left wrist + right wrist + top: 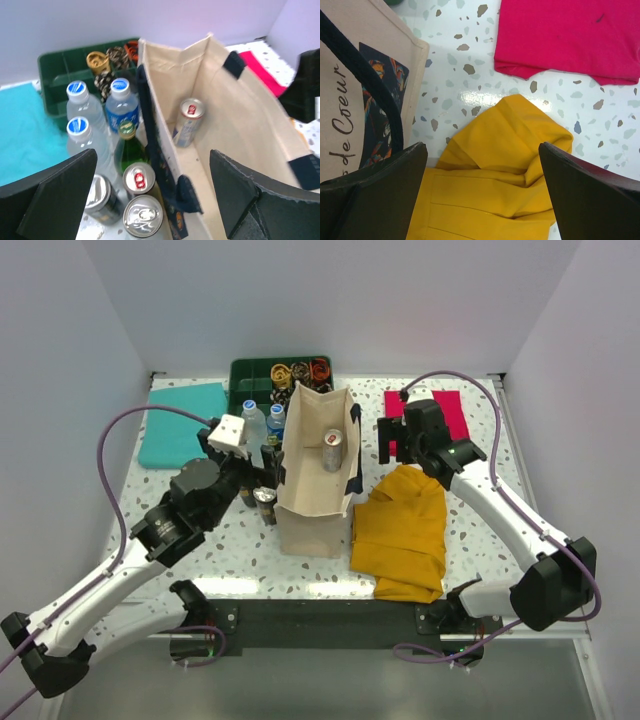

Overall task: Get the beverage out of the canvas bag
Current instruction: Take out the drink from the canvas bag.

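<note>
The canvas bag stands upright and open at the table's middle, cream with navy handles. One beverage, a silver can with a red tab, stands inside on the bag's floor. My left gripper is at the bag's left rim, open; in the left wrist view its fingers straddle the left wall and navy handle, holding nothing. My right gripper hovers right of the bag, open and empty, above the mustard-yellow cloth. The bag's printed outer side shows at the left of the right wrist view.
Left of the bag stand water bottles, a green glass bottle and several cans. A green tray sits behind them. A teal cloth lies far left, a pink cloth far right, the yellow cloth right of the bag.
</note>
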You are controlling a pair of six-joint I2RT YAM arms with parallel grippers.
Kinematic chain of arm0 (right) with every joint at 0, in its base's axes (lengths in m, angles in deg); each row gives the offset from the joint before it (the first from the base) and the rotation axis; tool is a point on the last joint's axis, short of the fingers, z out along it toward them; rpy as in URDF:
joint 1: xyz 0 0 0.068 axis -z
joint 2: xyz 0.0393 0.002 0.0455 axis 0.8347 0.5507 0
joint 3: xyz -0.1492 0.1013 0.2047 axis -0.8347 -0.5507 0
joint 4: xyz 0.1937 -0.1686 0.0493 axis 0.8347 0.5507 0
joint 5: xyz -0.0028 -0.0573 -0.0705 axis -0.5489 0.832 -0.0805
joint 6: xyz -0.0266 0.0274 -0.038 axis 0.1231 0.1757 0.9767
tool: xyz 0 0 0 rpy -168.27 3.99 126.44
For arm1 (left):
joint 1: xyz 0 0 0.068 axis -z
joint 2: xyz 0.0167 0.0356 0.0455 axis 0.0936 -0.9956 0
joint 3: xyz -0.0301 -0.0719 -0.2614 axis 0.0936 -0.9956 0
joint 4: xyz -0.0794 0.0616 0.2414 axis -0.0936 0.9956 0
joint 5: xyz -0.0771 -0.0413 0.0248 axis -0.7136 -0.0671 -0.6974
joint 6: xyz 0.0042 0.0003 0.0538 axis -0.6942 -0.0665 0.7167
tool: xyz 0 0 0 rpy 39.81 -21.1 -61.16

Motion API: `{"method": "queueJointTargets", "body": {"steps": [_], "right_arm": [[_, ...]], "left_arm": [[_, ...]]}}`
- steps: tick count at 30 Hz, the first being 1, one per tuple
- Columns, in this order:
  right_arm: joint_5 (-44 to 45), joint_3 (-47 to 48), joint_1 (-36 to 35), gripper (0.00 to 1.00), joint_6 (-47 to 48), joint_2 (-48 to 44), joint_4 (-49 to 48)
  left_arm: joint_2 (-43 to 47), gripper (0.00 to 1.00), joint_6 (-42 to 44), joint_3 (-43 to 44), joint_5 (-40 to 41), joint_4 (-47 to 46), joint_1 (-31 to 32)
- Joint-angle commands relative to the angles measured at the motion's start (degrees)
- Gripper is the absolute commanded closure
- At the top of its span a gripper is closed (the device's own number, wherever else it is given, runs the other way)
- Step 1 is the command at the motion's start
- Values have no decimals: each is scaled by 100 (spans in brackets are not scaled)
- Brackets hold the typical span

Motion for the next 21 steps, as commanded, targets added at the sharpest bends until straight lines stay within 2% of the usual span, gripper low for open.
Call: {"method": "queueJointTargets", "body": {"steps": [1, 10, 17, 21], "right_arm": [[212, 41, 9, 2, -8, -264, -90], [449, 112, 9, 2, -8, -387, -46], [634, 243, 18, 2, 89, -396, -46], [616, 296, 9, 2, 62, -404, -20]], "left_arm": [[-354, 0, 482, 732, -833, -99, 22], [-1636, 0, 1054, 1515, -2186, -362, 22], [-2771, 0, 1388, 2165, -2723, -221, 22], [-3316, 0, 1257, 2376, -2680, -266, 22]]}}
